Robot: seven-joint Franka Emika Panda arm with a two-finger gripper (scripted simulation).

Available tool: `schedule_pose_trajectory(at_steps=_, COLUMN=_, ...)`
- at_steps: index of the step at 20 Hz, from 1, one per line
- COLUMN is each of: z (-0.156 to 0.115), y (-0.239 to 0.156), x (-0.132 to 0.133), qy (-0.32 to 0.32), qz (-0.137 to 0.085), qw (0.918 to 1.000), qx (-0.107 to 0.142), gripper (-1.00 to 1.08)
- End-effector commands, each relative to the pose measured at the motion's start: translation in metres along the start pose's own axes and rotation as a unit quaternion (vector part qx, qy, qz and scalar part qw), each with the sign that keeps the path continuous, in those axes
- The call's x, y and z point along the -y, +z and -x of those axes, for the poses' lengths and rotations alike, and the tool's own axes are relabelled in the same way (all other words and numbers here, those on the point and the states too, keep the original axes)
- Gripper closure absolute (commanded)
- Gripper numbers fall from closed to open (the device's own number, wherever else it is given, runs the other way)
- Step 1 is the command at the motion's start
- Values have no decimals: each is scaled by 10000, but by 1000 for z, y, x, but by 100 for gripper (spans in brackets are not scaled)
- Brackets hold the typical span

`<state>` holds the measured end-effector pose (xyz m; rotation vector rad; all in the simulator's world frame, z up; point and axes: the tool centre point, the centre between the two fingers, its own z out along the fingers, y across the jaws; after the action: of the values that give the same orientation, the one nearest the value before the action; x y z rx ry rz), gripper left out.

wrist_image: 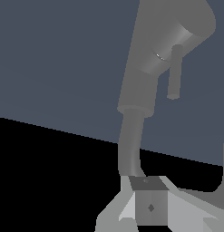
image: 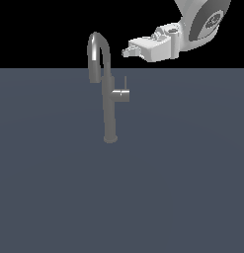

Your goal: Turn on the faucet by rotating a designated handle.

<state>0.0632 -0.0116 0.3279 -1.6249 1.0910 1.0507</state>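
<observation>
Near the middle of the exterior view: faucet [image: 109, 99], upright on a slate-blue floor [image: 183, 188], spout arching high. Handle [image: 121, 95] juts toward the exterior view's right, thin rod pointing up. Gripper [image: 126, 52] on a white arm [image: 202, 22], above the handle, apart from it; open or closed cannot be told. Wrist view: faucet [wrist_image: 138, 90] and handle [wrist_image: 174, 43] close, both fingers [wrist_image: 149, 206] visible.

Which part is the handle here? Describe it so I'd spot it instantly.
Find the faucet, the tall grey column with an arched spout. Partway up, the handle is a short stub jutting toward the exterior view's right. Unlike the thick spout, it carries a thin upright pin.
</observation>
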Motion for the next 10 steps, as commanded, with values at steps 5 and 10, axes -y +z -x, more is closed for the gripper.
schedule_pose_trajectory(at_steps=5, z=-45, y=2, x=8, qy=658, qz=-657, qw=9939, qx=592, gripper=108)
schedule_pose_trajectory(at_steps=10, z=-68, y=6, x=10, qy=1000, qz=-999, qw=9859, qx=897, gripper=108)
